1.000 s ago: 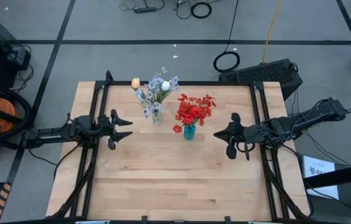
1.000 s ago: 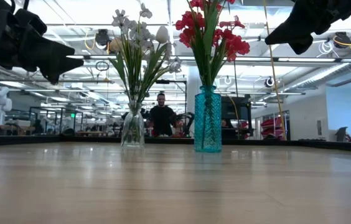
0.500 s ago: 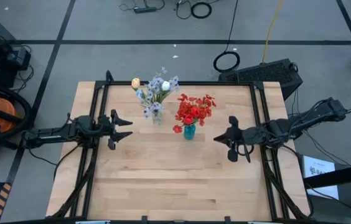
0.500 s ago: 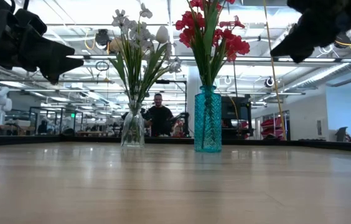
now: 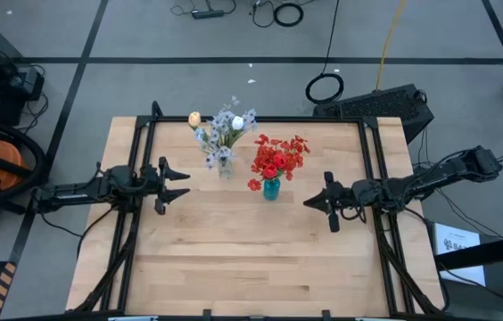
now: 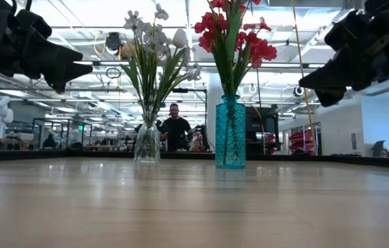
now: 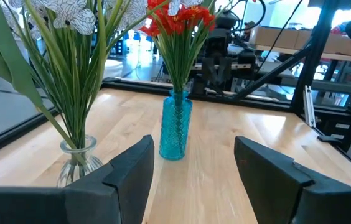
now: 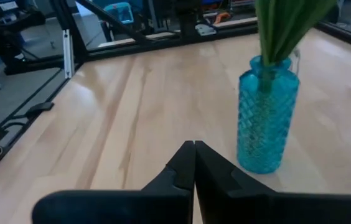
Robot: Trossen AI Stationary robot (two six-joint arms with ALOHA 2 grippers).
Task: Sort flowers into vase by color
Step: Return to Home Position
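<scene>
Red flowers [image 5: 278, 159] stand with their stems in a blue glass vase [image 5: 272, 188], which rests on its base on the table. Left of it, pale lavender-white sprays and cream tulip buds [image 5: 223, 129] stand in a clear glass vase [image 5: 225, 166]. Both vases show in the low view, the blue vase [image 6: 230, 134] and the clear vase [image 6: 147, 143]. My left gripper [image 5: 180, 183] hangs open above the table, left of the clear vase; its wrist view frames the blue vase [image 7: 175, 127]. My right gripper [image 5: 309, 201] is shut, raised right of the blue vase [image 8: 267, 118].
Bare wood [image 5: 251, 259] fills the table's near half. Black frame rails [image 5: 136, 223] run along the left and right sides. A person [image 6: 175, 127] stands far behind the table. Cables and a black case [image 5: 385, 102] lie on the floor beyond the far edge.
My right gripper has come down and moved a little toward the table's left and near edges, closer to the blue vase. The vases and flowers have stayed put.
</scene>
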